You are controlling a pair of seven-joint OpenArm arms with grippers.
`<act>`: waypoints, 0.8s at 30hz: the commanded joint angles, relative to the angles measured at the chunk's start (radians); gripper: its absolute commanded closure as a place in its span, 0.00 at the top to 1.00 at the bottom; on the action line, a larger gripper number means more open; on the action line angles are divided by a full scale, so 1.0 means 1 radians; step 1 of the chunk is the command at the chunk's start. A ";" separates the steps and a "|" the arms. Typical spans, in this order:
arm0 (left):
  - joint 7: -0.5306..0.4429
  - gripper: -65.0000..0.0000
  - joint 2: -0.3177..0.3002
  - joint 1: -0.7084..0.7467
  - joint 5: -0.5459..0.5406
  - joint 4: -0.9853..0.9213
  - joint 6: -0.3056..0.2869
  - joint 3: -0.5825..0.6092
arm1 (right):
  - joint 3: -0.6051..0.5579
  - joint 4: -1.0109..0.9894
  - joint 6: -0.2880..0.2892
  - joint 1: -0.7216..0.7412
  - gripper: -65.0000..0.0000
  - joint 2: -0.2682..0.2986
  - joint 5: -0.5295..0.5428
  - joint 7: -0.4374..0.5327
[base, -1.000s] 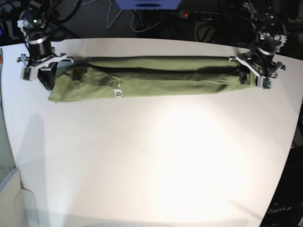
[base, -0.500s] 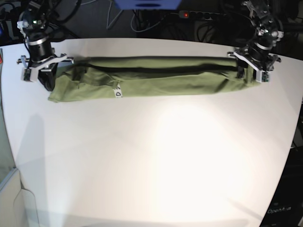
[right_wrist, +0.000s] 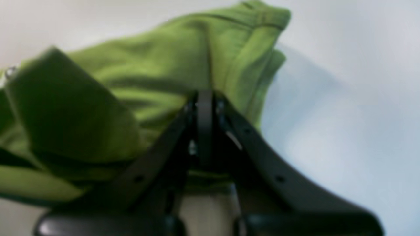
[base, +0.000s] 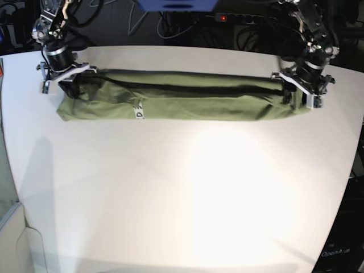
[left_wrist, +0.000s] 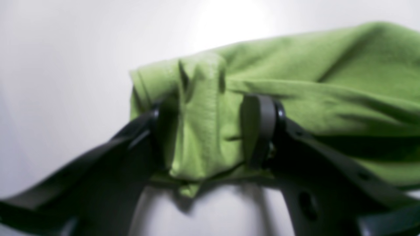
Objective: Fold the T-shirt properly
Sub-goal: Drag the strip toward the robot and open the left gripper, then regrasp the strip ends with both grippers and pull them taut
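Note:
The T-shirt point(base: 187, 99) lies folded into a long olive-green strip across the far part of the white table point(base: 170, 187), with a small white tag point(base: 139, 112) on its front edge. At the strip's left end, my right gripper point(base: 60, 82) is shut on the cloth; in the right wrist view its fingers point(right_wrist: 205, 105) meet on a fold of the T-shirt point(right_wrist: 157, 75). At the right end, my left gripper point(base: 298, 94) stands open. In the left wrist view its jaws point(left_wrist: 208, 127) straddle the bunched end of the T-shirt point(left_wrist: 295, 65).
Dark cables and a power strip point(base: 233, 18) run behind the table's far edge. The table's curved right edge point(base: 355, 142) is close to my left arm. A pale object point(base: 11, 239) sits off the table at the lower left.
My right gripper has moved down and inward, while the shirt's left end has stayed nearly in place. My left gripper has shifted slightly down and inward. The strip now looks straighter.

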 commanded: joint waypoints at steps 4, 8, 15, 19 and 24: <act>0.039 0.46 -0.015 -0.063 0.107 -0.111 0.002 0.000 | 0.006 -0.051 0.000 0.036 0.01 0.046 0.000 0.002; 0.039 0.46 -0.011 -0.083 0.119 -0.132 0.002 -0.002 | 0.009 -0.086 -0.001 0.056 0.01 0.081 0.002 0.002; 0.045 0.46 -0.008 -0.106 0.116 -0.089 0.002 -0.002 | 0.045 -0.094 -0.001 0.082 0.01 0.106 0.000 0.002; 0.045 0.46 -0.015 -0.117 0.117 -0.084 0.002 -0.002 | 0.045 -0.136 -0.001 0.104 0.01 0.132 0.000 0.002; 0.045 0.46 -0.019 -0.117 0.117 -0.083 0.002 -0.036 | 0.045 -0.163 -0.001 0.110 0.01 0.144 0.000 0.002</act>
